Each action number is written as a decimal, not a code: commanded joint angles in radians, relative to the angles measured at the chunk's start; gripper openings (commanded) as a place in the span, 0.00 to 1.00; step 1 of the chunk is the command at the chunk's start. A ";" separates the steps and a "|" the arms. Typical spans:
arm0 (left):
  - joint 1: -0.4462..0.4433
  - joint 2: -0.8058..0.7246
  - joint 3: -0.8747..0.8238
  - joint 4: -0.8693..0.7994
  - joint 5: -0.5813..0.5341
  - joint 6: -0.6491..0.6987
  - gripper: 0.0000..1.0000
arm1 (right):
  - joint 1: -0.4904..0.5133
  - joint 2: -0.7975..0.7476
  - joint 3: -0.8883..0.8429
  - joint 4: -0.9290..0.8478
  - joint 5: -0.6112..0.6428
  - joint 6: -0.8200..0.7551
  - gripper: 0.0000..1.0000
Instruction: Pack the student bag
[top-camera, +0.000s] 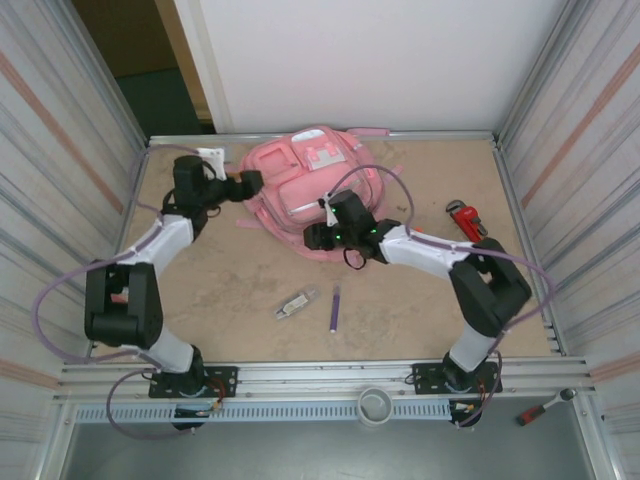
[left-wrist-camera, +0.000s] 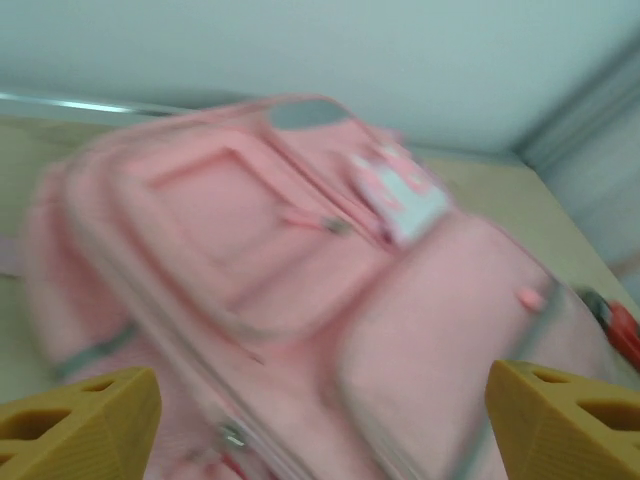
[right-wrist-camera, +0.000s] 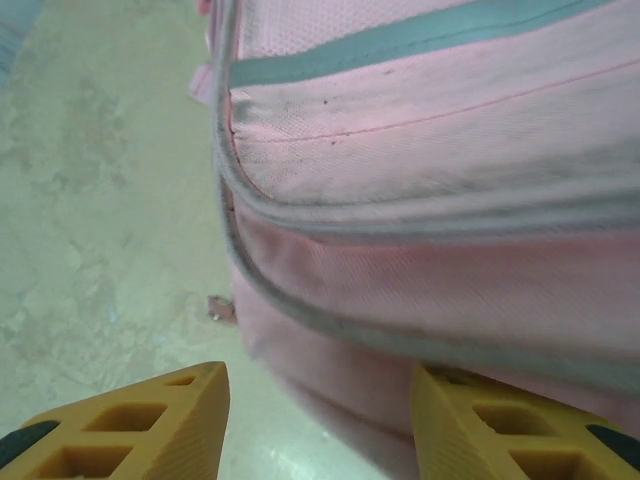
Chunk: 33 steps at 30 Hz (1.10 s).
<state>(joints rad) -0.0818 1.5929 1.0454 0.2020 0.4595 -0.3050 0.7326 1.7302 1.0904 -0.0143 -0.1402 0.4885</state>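
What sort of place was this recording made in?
Probably a lab robot cell: a table boxed in by corrugated panel walls, an aluminium rail along its front, and a red pipe wrench lying about.

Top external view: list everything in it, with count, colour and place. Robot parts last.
student bag: one, pink, back centre of the table.
wrench: one, red, right side of the table, apart from the bag.
pen: one, purple, near centre.
small item: one, pale grey, just left of the pen; too small to identify.
hand tool: one, red-handled, on the frame at the near right.
left gripper: one, black, yellow fingers, open at the bag's left side.
right gripper: one, black, yellow fingers, jaws apart at the bag's near edge.
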 joint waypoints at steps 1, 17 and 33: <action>0.009 0.160 0.149 -0.113 -0.031 -0.086 0.82 | -0.007 0.048 0.042 0.015 -0.014 0.022 0.49; -0.125 0.509 0.332 -0.197 0.033 -0.078 0.63 | -0.223 0.012 -0.071 -0.182 -0.045 -0.086 0.48; -0.150 0.085 -0.186 -0.120 -0.159 -0.095 0.61 | -0.354 0.216 0.296 -0.281 -0.006 -0.213 0.48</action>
<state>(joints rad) -0.2379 1.7199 0.9092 0.2268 0.3893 -0.3977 0.3775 1.9205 1.2991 -0.2382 -0.1707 0.3244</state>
